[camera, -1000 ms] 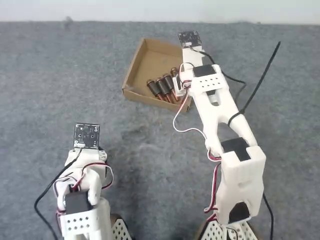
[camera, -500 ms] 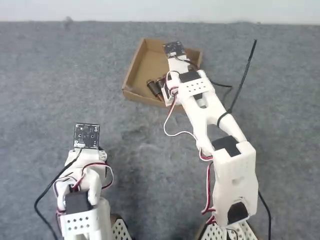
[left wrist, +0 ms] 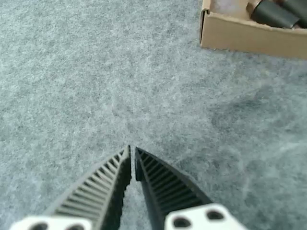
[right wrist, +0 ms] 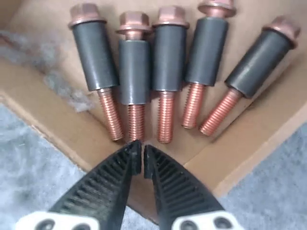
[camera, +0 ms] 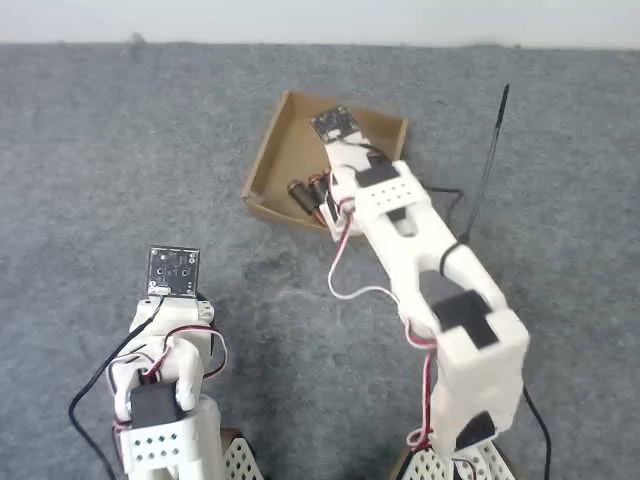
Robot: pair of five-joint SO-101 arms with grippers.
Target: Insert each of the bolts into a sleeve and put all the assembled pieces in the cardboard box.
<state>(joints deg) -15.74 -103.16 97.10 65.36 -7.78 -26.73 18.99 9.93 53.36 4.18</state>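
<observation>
Five bolts [right wrist: 165, 117], each seated in a sleeve [right wrist: 167, 57], are laid side by side in the box [camera: 285, 150] at the far middle of the bench [camera: 120, 150]. The right tool [right wrist: 143, 160] is held clenched and empty at the box's near edge, and the left tool [left wrist: 133, 163] is clenched on nothing over the bench nearer in. The task is judged all but done.

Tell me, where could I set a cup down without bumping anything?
The grey mat left of the cardboard box is bare, as is the stretch between box and left arm. The box's far-left corner is free; its near wall is crowded: five sleeved bolts under the right arm.
</observation>
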